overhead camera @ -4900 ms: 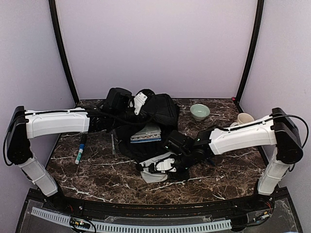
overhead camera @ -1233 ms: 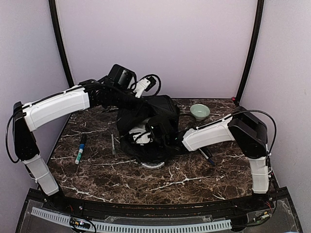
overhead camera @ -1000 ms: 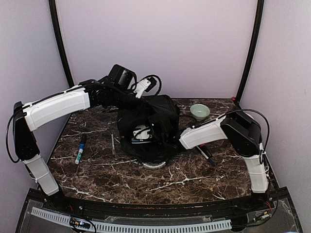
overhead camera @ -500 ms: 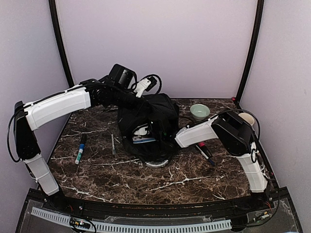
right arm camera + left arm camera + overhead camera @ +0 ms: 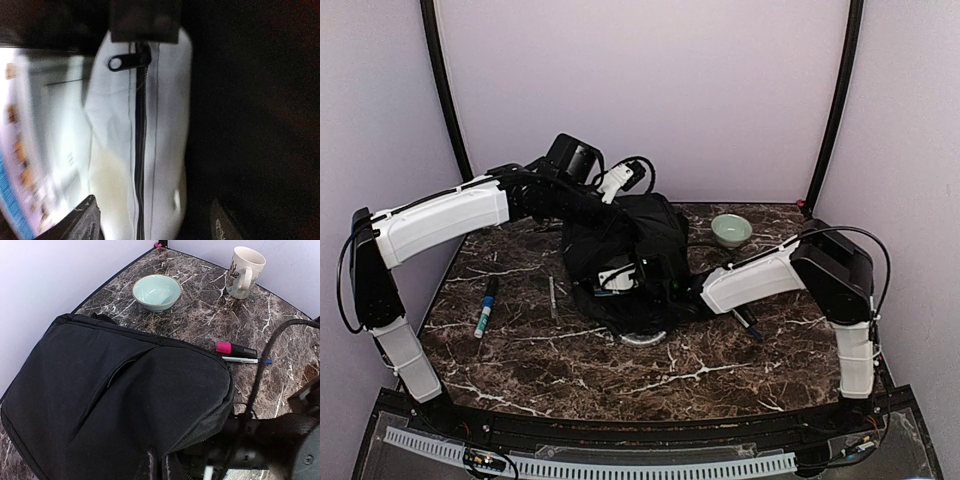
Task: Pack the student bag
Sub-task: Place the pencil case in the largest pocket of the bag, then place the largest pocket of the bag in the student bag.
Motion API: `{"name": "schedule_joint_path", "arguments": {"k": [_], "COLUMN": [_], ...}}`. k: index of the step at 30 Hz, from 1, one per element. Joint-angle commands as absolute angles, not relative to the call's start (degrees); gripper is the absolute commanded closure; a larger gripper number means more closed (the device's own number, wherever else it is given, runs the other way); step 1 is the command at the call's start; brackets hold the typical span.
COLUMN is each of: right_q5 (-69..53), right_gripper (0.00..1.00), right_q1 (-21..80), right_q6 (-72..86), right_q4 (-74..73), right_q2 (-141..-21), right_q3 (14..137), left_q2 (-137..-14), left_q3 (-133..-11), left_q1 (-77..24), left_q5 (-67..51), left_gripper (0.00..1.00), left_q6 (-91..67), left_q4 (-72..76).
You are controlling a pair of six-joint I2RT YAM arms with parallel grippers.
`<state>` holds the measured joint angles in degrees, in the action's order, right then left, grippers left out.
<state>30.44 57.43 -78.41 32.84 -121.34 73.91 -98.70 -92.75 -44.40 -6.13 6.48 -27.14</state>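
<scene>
The student bag (image 5: 640,240) lies mid-table, black, with its mouth facing me. My left gripper (image 5: 623,195) is shut on the edge of the bag's upper flap (image 5: 200,425) and holds it lifted; its fingertips (image 5: 150,467) pinch the fabric at the bottom of the left wrist view. My right gripper (image 5: 612,277) reaches into the opening. In the right wrist view its fingers (image 5: 87,220) stand open, one on each side of a white zippered pouch (image 5: 145,145) that lies loose inside the dark bag beside a book (image 5: 30,150).
A pale green bowl (image 5: 731,229) sits behind the bag on the right, with a mug (image 5: 245,265) beyond it. A pink-capped marker (image 5: 235,349) and a pen (image 5: 247,360) lie by my right arm. A blue marker (image 5: 485,310) and a thin pen (image 5: 552,295) lie left of the bag.
My right gripper has opened inside the bag and let go of the white pouch, and that arm has pulled back a little. The left gripper keeps holding the flap up.
</scene>
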Motion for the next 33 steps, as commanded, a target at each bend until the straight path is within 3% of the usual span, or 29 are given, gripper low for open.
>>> {"name": "schedule_joint_path", "arguments": {"k": [1,8,14,22,33], "right_q5": [31.69,26.55,9.16,-1.30,-10.53], "right_gripper": [0.23,0.21,0.23,0.27,0.30], "right_q1": [61.58,66.21,66.40,62.51,46.56], "right_q6": [-74.37,-57.40,-40.93,-33.06,-27.06], "right_q4": [29.58,3.82,-18.38,-23.56,-21.11], "right_q2": [-113.49,-102.89,-93.02,-81.88,-79.89], "right_q3": [69.42,67.88,67.60,58.59,59.12], "left_q2": [-97.31,-97.73,-98.50,-103.30,-107.48], "left_q3": [-94.58,-93.00,-88.39,-85.31,-81.91], "left_q1": [-44.58,-43.79,-43.62,-43.59,-43.66], "left_q5": [-6.24,-5.50,-5.17,-9.07,-12.63], "left_gripper": [1.00,1.00,1.00,1.00,0.99], "left_q6": [7.44,6.80,6.34,4.71,2.94], "left_q4": [-24.64,-25.10,-23.01,-20.78,-17.25]}}
